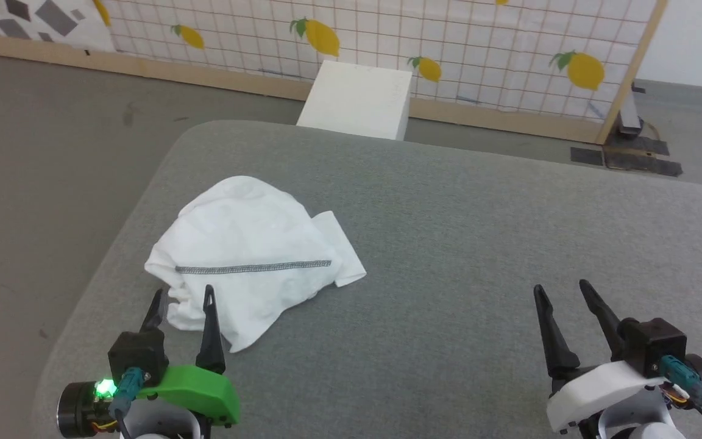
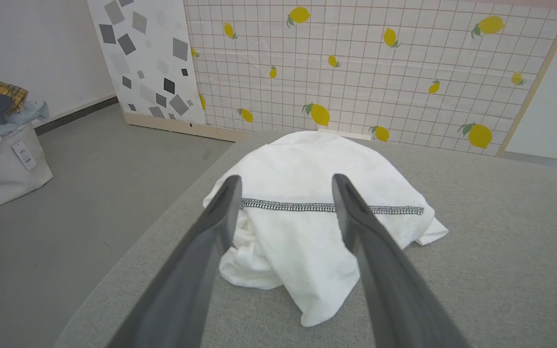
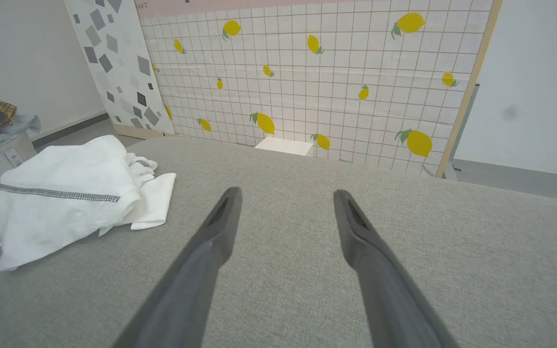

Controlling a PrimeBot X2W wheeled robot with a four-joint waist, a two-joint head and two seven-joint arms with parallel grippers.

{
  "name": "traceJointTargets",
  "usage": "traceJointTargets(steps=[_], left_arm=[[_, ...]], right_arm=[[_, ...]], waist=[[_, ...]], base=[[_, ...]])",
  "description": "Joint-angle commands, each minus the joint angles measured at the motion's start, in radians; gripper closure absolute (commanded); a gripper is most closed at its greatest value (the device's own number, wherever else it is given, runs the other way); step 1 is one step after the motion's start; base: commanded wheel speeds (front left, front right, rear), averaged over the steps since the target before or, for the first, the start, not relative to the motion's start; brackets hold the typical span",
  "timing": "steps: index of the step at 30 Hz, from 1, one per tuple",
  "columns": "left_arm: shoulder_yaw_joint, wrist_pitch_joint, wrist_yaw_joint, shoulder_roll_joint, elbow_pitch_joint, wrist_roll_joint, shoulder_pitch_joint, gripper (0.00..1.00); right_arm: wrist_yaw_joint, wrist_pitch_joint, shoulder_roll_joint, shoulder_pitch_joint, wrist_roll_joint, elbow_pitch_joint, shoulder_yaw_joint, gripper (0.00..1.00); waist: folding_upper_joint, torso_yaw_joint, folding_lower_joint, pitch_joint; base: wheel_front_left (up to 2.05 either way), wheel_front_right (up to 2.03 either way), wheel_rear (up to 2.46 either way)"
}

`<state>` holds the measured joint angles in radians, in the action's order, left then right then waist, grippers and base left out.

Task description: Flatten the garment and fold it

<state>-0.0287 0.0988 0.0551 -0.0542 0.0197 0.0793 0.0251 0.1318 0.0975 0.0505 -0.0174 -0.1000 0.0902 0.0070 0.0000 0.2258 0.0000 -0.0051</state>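
The garment (image 1: 247, 250) is shown as a crumpled heap on the left part of the desk (image 1: 479, 244), its dark stitched seam (image 1: 253, 267) running from 9 to 3 o'clock. It lies at 12 o'clock from the left gripper (image 1: 183, 291), the nearer one, whose jaws are spread and aimed at its near edge. The right gripper (image 1: 560, 285), jaws likewise spread, is held over bare desk, the garment at its 10 o'clock, well apart.
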Motion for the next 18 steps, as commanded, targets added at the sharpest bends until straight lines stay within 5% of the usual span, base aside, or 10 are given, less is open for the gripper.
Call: traceJointTargets(steps=[1,18], left_arm=[[-0.002,0.011,0.009,0.002,0.002,0.003,0.017,0.0],[-0.007,0.05,0.036,0.002,0.01,0.021,0.038,0.0]], right_arm=[[0.0,0.012,0.0,-0.012,-0.015,0.007,0.003,0.0],[-0.001,0.051,0.0,-0.019,-0.032,0.044,0.01,0.0]], waist=[[0.0,0.02,0.0,0.0],[0.0,0.097,0.0,-0.006]], base=[[0.0,0.0,0.0],[0.0,0.0,0.0]])
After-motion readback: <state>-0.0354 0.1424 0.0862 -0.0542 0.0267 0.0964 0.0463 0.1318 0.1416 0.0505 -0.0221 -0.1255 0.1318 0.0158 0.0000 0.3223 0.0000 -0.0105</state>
